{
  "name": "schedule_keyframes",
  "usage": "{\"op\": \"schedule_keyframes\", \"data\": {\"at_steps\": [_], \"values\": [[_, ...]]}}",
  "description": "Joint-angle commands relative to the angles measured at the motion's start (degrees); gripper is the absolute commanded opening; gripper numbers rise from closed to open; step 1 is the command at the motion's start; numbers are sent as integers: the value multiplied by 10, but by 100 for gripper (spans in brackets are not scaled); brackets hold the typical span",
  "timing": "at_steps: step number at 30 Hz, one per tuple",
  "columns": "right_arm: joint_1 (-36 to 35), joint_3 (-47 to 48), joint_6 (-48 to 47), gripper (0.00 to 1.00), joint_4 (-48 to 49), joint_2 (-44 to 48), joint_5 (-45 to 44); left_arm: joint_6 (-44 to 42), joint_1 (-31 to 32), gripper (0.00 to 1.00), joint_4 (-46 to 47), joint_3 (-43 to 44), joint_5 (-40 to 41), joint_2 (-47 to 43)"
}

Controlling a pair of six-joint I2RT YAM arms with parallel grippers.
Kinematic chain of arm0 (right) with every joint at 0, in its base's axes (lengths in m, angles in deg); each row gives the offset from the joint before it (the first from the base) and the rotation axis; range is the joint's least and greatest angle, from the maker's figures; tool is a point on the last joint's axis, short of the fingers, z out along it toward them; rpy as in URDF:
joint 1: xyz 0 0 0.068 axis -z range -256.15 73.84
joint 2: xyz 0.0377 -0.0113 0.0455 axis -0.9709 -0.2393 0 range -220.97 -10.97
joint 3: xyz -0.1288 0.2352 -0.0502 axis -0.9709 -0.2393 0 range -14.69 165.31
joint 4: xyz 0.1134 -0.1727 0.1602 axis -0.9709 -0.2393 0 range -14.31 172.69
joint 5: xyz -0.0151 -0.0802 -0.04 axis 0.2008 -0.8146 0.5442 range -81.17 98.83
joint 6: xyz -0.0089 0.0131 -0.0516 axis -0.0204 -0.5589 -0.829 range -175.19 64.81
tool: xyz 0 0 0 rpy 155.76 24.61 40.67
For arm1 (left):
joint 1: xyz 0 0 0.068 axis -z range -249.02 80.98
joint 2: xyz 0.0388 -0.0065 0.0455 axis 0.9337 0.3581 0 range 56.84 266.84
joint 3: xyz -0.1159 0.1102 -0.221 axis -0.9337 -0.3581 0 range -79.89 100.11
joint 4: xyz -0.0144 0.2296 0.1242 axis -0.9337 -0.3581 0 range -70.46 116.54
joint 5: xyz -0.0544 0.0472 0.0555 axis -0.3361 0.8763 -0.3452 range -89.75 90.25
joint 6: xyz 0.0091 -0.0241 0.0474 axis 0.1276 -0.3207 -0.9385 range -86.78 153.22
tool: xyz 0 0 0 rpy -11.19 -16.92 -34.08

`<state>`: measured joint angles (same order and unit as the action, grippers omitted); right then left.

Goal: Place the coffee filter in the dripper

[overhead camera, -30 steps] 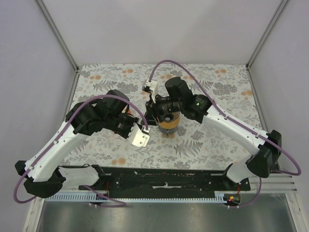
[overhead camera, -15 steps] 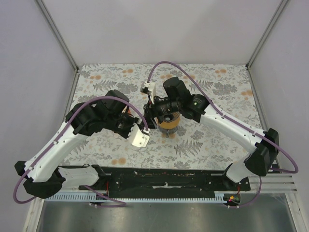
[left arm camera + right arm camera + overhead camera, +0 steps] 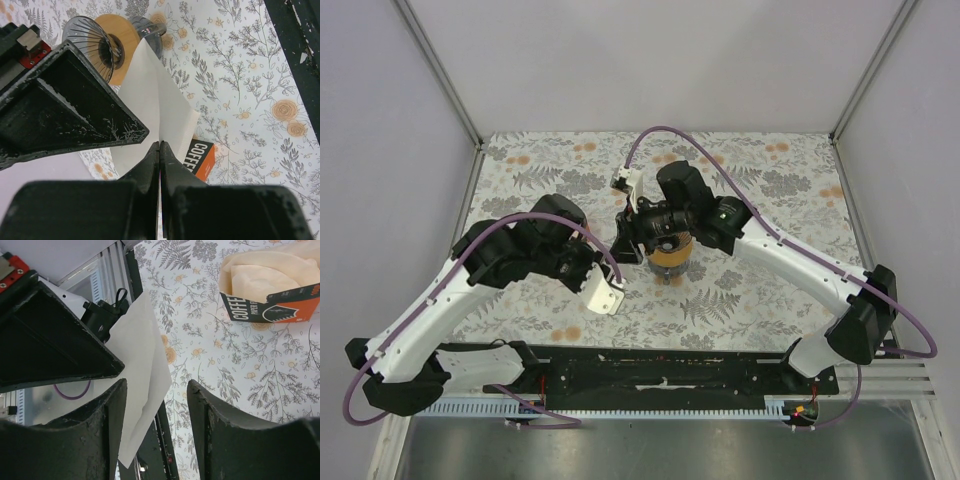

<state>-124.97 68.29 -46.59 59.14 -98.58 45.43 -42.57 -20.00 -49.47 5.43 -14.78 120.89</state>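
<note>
My left gripper is shut on the coffee filter, a flat white paper cone held above the table near its front. In the left wrist view the closed fingertips pinch the filter's lower edge. The dripper, a clear ribbed cone, rests on its amber ring beyond the filter. In the top view the ring sits partly under my right gripper. My right gripper is open and empty. The filter hangs beyond its jaws, near the left finger.
An orange coffee-filter packet with a cream stack of filters lies on the floral cloth; it also shows in the left wrist view. A grey glass cup stands under the ring. The black base rail runs along the near edge.
My left gripper has shifted slightly down and left with the filter. My right gripper has moved a little left, towards the filter.
</note>
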Motion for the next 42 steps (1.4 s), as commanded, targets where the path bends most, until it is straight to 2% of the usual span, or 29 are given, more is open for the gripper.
{"op": "schedule_keyframes", "data": {"at_steps": [1,4,7,10,13,17,18,20,21,23,25,29,33,35,38,40,42], "values": [[-9,-3,16,55,22,3,-57,-20,6,2,24,1,-1,-11],[-10,1,18,42,19,-1,-86,-9,6,2,24,0,-11,-12],[-9,5,14,23,9,3,-120,7,9,2,27,1,-18,-13],[-6,4,10,0,-14,21,-229,26,9,2,24,-1,-13,-12],[7,-7,12,0,-25,45,-296,51,9,2,11,4,-16,-9],[21,-12,4,0,-27,60,-303,100,8,4,14,12,-12,8],[23,-13,4,0,-28,65,-314,126,9,14,25,17,-10,12],[30,-18,5,0,-33,73,-344,186,9,44,56,31,3,17],[33,-20,5,0,-34,76,-362,214,9,53,73,39,11,20],[39,-28,6,0,-39,87,-424,282,8,68,112,60,30,29],[48,-37,7,0,-40,95,-465,338,9,76,131,84,39,42],[72,-45,18,0,-39,96,-481,483,6,79,185,101,102,75],[87,-45,42,0,-40,81,-470,640,-4,79,209,130,111,132],[89,-49,55,0,-39,77,-469,727,-43,79,227,135,57,149],[90,-64,70,0,-34,80,-467,843,-132,79,253,130,3,180],[90,-82,82,0,-23,85,-458,877,-175,79,264,128,-47,210],[90,-95,91,0,-18,87,-450,884,-188,82,284,117,-63,231]]}}
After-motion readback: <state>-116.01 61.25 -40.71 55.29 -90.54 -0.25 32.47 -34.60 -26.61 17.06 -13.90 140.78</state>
